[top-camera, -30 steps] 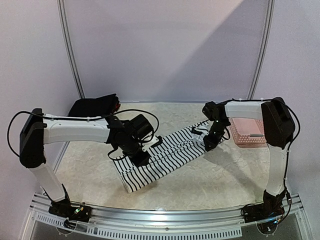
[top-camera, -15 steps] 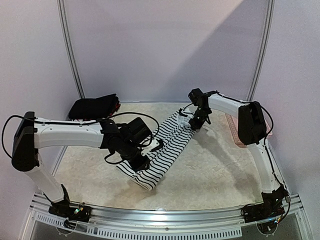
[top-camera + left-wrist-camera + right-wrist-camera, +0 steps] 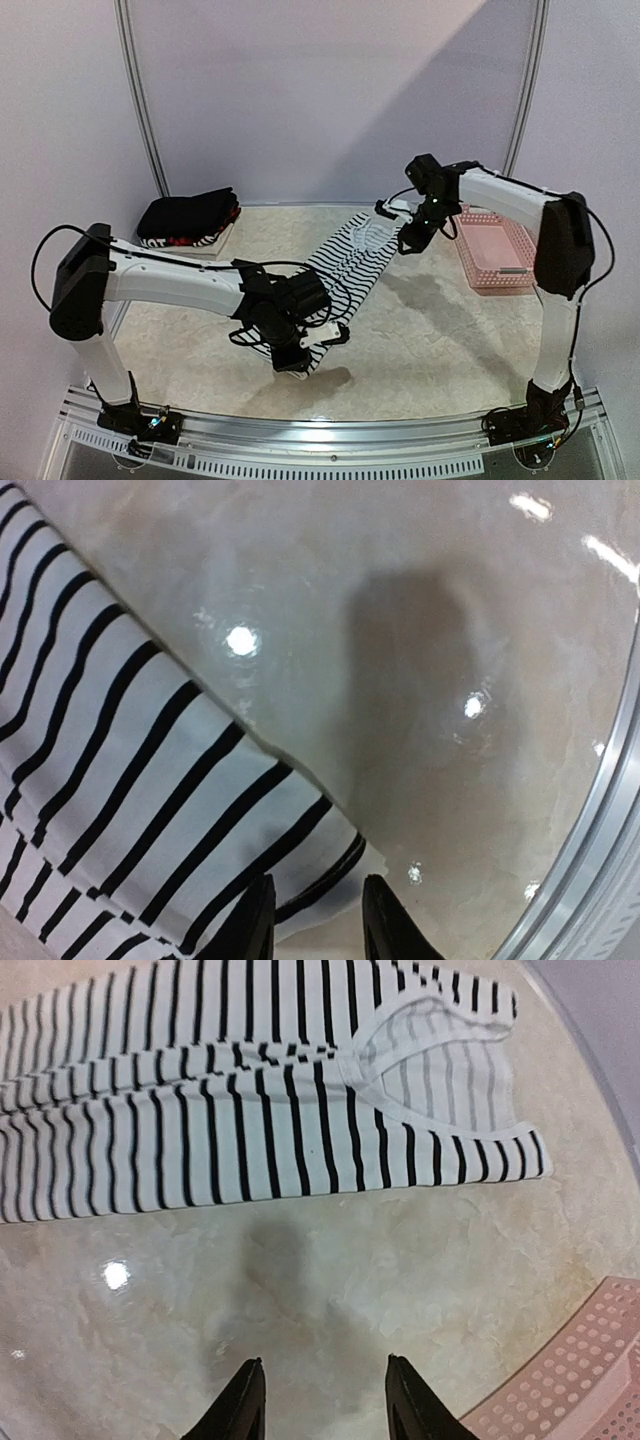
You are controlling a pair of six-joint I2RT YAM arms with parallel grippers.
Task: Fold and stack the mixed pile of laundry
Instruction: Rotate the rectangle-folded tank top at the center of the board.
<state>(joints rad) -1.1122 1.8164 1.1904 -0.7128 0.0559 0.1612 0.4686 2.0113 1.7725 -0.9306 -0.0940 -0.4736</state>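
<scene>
The black-and-white striped cotton tank top (image 3: pixel 350 265) lies folded lengthwise into a long narrow band. It runs diagonally across the middle of the beige marble-look tabletop (image 3: pixel 450 340), with its neckline end towards the far right and its hem end towards the near left.

The left gripper (image 3: pixel 300 355) is low over the hem end. From above, its body hides what the fingers are doing, but the left wrist camera settles it: the left gripper (image 3: pixel 316 882) has its fingers apart, and the hem corner of the tank top (image 3: pixel 130 780) lies flat below the gap, not pinched.

The right gripper (image 3: pixel 405 243) hangs by the neckline end. Its own camera shows the right gripper (image 3: pixel 323 1362) partly open with bare table beneath. The tank top (image 3: pixel 250 1130) lies flat beyond it, with its scooped neck and layered folds clear — detail the overhead view blurs.

A corner of the pink perforated plastic basket (image 3: pixel 560 1380) shows at that view's edge; the overhead view has the whole basket (image 3: pixel 495 255) at the right. Only the overhead view catches the stack of folded dark garments (image 3: pixel 185 215) at the far left corner.
</scene>
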